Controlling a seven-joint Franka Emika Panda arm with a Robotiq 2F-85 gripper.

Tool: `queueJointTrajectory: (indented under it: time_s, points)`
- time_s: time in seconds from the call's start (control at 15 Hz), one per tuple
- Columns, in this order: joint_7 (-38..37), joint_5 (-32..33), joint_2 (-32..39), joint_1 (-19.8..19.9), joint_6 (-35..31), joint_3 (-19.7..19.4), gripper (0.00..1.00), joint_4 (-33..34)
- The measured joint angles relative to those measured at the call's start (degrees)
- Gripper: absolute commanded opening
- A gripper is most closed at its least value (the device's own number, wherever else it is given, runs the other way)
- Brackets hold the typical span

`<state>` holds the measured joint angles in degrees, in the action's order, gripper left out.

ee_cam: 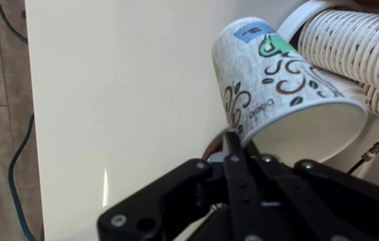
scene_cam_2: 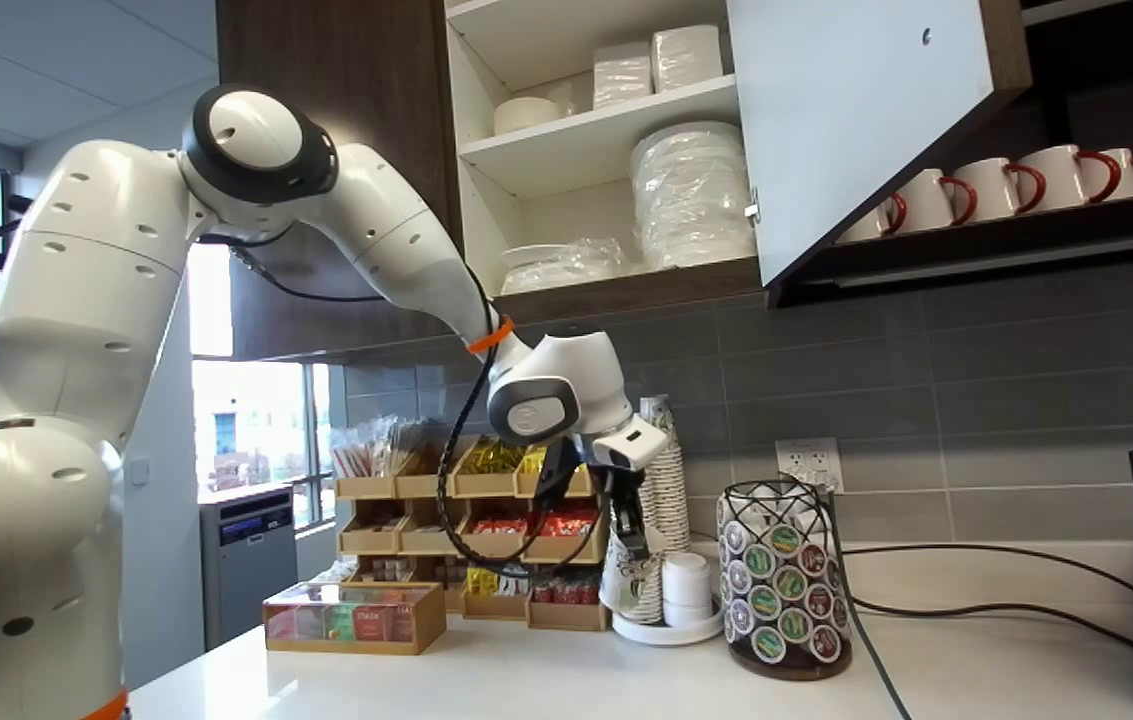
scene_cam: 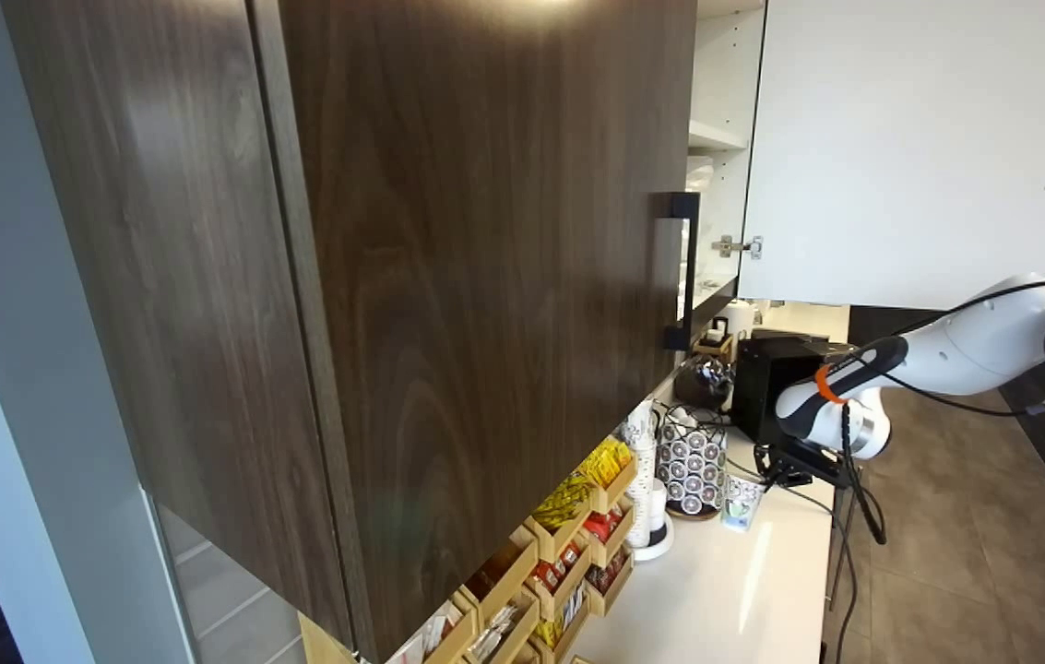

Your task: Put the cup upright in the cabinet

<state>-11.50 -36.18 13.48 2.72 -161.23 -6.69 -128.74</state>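
The cup (ee_cam: 276,73) is being pinched at its rim by closed fingers (ee_cam: 238,170), its length slanting away, base farthest from them.

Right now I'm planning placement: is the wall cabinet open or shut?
Open: both exterior views show the wall cabinet, one door swung out, shelves exposed.

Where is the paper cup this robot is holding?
In the wrist view, the paper cup is right of centre, its rim pinched in the gripper, left of the stacked cups.

Wht arm (scene_cam_2: 394,235) w/ orng bands (scene_cam_2: 492,337), blk cable (scene_cam_2: 444,490) & fingers (ee_cam: 238,177)
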Motion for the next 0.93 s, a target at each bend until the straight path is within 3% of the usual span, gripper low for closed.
queueJointTrajectory:
  time_s: [0.2, 0.67, 0.93]
  points:
    - [-0.1, 1.5, 0.0, 0.0, 0.0, 0.0, 0.01, -0.1]
    - [-3.6, 24.5, -6.8, -0.1, 0.3, -1.1, 0.01, 0.1]
    - [-2.3, 30.8, -13.8, -0.1, 5.0, -0.3, 0.01, 0.5]
